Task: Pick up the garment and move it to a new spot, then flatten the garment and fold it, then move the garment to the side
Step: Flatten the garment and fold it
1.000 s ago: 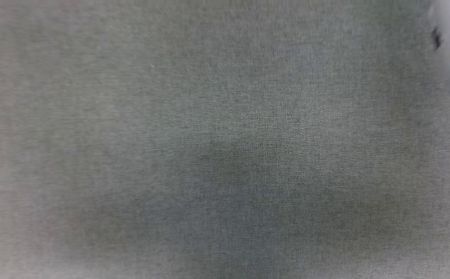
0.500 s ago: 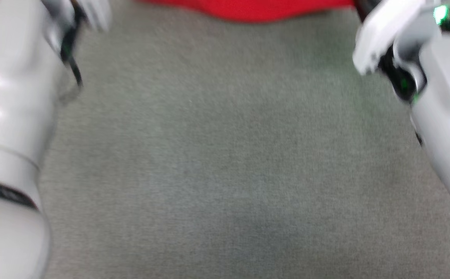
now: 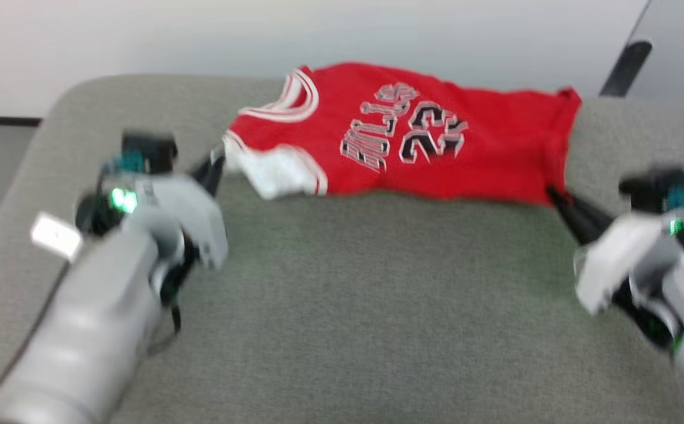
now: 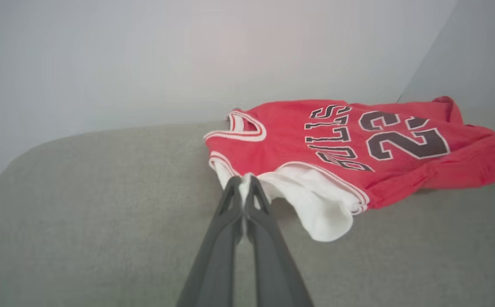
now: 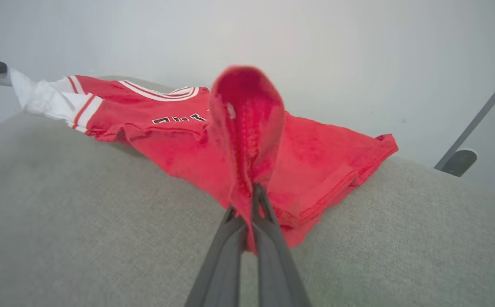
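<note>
The head camera has swung up off bare cushion (image 3: 342,306); the garment (image 3: 412,141) now shows, left gripper (image 4: 244,189) pinching its sleeve (image 4: 315,200), right gripper (image 5: 249,204) its hem (image 5: 337,187); flattening looks next.

Possibly a home, grey cushion (image 3: 342,318), pale wall (image 3: 201,29)

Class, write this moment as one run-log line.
left gripper: shut on garment, white sleeve | right gripper: shut on garment, hem corner | garment: lettering up on grey cushion
</note>
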`<state>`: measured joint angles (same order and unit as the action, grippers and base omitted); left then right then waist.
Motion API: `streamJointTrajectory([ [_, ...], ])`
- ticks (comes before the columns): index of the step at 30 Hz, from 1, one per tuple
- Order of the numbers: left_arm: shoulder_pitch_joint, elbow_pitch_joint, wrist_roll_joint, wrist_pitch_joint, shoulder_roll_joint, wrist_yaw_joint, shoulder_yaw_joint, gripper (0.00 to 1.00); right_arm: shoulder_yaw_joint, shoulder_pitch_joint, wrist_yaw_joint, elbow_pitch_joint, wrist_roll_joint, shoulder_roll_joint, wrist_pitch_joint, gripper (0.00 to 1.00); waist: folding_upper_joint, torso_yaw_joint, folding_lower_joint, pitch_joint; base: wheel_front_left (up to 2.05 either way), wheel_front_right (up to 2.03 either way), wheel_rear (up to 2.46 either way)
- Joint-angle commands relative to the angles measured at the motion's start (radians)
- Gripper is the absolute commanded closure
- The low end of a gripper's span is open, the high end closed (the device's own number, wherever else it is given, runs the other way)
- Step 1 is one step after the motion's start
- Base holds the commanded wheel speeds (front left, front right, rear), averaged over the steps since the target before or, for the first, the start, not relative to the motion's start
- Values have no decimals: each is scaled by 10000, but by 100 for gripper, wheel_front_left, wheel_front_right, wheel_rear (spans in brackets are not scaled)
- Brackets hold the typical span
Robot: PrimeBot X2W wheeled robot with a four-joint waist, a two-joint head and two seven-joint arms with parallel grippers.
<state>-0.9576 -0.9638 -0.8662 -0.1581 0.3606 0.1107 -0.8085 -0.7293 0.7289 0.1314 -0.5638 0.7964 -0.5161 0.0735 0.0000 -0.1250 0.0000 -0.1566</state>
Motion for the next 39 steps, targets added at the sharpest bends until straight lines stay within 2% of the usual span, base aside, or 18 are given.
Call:
streamJointTrajectory([
  [1,480,234,-122,-5,56,-95,11,100,-35,-392,-15,204,-50,-209,155,100,0,-330,0,381,0,0,0],
  [5,1979,1652,-370,118,549,-612,26,100,81,-1661,-15,1148,-249,-644,630,100,0,-373,0,407,0,0,0],
  [8,3177,3103,-646,374,1084,-1271,134,100,293,-2522,-15,1750,-401,-919,746,100,0,-372,0,386,0,0,0],
  [12,4795,5457,-1037,947,1893,-2379,225,100,747,-3561,-14,2366,-426,-1171,803,100,0,-375,0,271,0,0,0],
  [17,6826,8653,-1580,1523,2842,-4197,428,100,1389,-4761,-14,3142,-684,-1488,907,100,0,-283,0,49,0,0,0],
  [21,8179,10790,-1918,1792,3498,-5480,582,100,1857,-5624,-14,3759,-567,-1669,880,100,0,-161,0,-156,0,0,0],
  [26,8534,12767,-1486,1654,4362,-6648,955,100,2526,-6195,-14,4311,-433,-1637,814,100,0,-4,0,-470,0,0,0],
  [29,8033,13442,-1065,1854,4970,-6985,1220,100,2870,-6061,-14,4564,-445,-1501,683,100,0,135,0,-662,0,0,0],
  [32,7191,13717,-643,2300,5522,-6981,1367,100,3203,-5674,-14,4734,-604,-1319,368,100,0,337,0,-847,0,0,0],
  [36,5668,13436,-106,3025,5916,-6415,1380,100,3631,-5002,-15,4788,-916,-939,-368,100,0,635,0,-1089,0,0,0],
  [39,4345,12769,268,3503,5766,-5666,1222,100,3926,-4434,-14,4628,-1207,-573,-1161,100,0,826,0,-1317,0,0,0],
])
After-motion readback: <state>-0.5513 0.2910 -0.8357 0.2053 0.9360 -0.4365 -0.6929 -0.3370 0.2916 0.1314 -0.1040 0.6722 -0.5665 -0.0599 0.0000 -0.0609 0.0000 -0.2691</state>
